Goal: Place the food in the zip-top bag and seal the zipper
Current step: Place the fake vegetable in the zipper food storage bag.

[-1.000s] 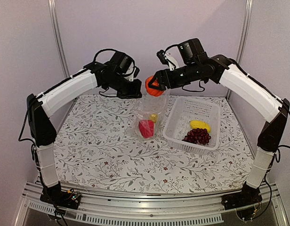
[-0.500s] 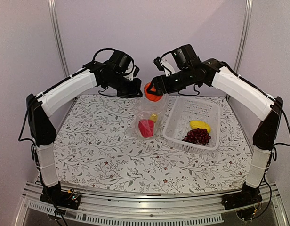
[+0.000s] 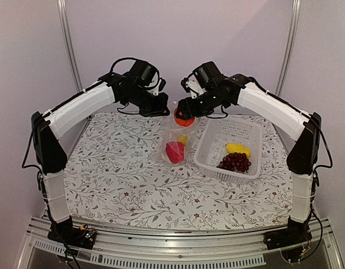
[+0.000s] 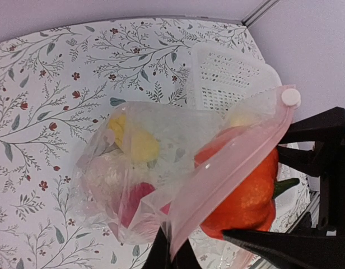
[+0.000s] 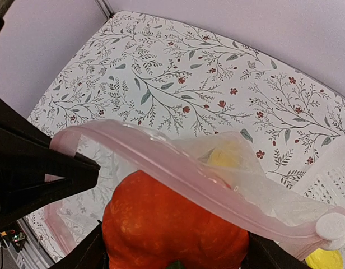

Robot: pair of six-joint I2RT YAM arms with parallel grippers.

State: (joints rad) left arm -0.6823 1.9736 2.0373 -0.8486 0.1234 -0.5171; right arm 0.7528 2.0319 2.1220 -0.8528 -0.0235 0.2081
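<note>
My left gripper (image 3: pixel 163 109) is shut on the mouth edge of the clear zip-top bag (image 3: pixel 175 137) and holds it hanging above the table. The bag holds a red pepper (image 3: pixel 174 152) and a yellow piece (image 3: pixel 183 139). My right gripper (image 3: pixel 183 114) is shut on the orange round fruit (image 3: pixel 184 116) at the bag's mouth. In the right wrist view the fruit (image 5: pixel 172 224) sits just under the pinkish zipper strip (image 5: pixel 189 174), which ends in a white slider (image 5: pixel 332 226). In the left wrist view my fingertips (image 4: pixel 172 255) pinch the strip (image 4: pixel 234 162) next to the fruit (image 4: pixel 248 196).
A white perforated basket (image 3: pixel 233 130) stands right of the bag, with a yellow piece (image 3: pixel 238 148) and the dark purple grape bunch (image 3: pixel 234 162) in it. The floral tablecloth (image 3: pixel 116 174) covers the table. Metal frame posts (image 3: pixel 69 45) stand at the back corners.
My right gripper has moved down with the orange fruit, from above the bag to its mouth. The left gripper and the bag have held still.
</note>
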